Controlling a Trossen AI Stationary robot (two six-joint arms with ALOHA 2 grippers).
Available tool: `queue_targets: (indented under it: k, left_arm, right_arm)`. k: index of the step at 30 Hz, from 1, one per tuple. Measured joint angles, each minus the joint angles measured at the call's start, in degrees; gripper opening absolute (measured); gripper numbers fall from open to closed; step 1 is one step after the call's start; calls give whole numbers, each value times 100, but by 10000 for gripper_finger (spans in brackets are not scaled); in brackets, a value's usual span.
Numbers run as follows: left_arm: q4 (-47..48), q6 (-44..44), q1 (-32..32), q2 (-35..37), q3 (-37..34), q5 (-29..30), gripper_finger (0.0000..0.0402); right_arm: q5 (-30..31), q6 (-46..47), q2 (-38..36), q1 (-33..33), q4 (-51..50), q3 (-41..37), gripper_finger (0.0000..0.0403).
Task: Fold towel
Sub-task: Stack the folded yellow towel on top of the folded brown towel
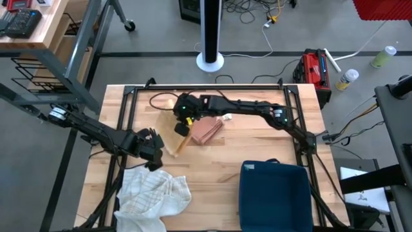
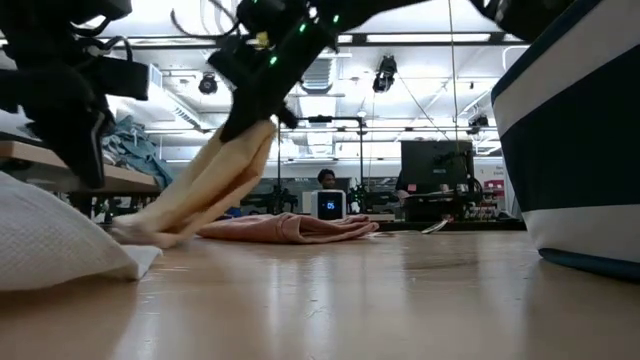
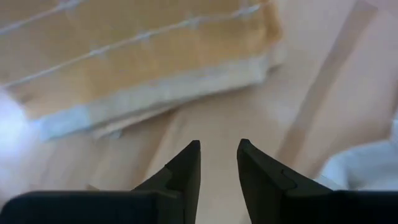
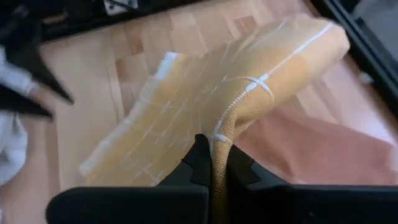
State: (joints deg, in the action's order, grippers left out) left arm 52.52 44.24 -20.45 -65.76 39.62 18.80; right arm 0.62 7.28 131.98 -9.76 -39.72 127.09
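Your right gripper (image 4: pixel 214 163) pinches the yellow towel (image 4: pixel 211 106) aloft; your left gripper (image 3: pixel 217 163) hangs parted, empty.

We see a light wooden butcher-block table (image 1: pixel 212 167). Flat pink folded cloth (image 1: pixel 207 129) lies just beside the right gripper (image 1: pixel 183 122); crumpled white checked towel (image 1: pixel 154 193) w/ left gripper (image 1: pixel 152 154) just above it; dark blue fabric bin (image 1: pixel 273 193) opp. side, well apart.

My two arms are dark and slim, jointed, with small green lights on the right arm (image 1: pixel 244 106) near its wrist; the left arm (image 1: pixel 96 132) carries black, wedge-shaped fingers (image 3: pixel 186 171)
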Motion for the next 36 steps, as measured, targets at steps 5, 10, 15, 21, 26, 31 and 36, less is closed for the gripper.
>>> queue_targets:
  k: [5, 10, 15, 21, 26, 31, 36]
  left_arm:
    - [-26, -472, 2, 0, 0, 561, 76]
    - [-163, -1158, 109, 4, 6, 1404, 80]
    - [-1049, -2069, 461, -3, 7, 1468, 88]
    - [-2103, -3784, 1165, -15, 13, 1051, 73]
    - [-2293, -4758, 2345, -16, 7, 225, 61]
    - [-3102, -5694, 3535, -313, 7, -815, 54]
    - [-3959, -6128, 4264, -1188, 4, -1952, 53]
  right_arm:
    - [51, -265, -531, -2, -767, 0, 0]
    - [71, -566, -1038, -2, -1535, -83, 0]
    - [88, -627, -1629, 14, -1961, -681, 0]
    - [70, -294, -2774, 24, -1605, -2124, 0]
    - [-258, 102, -3809, 24, -1041, -3210, 0]
    - [-256, 414, -4568, 24, -884, -3823, 0]
    - [-184, 630, -4986, 24, -982, -3932, 0]
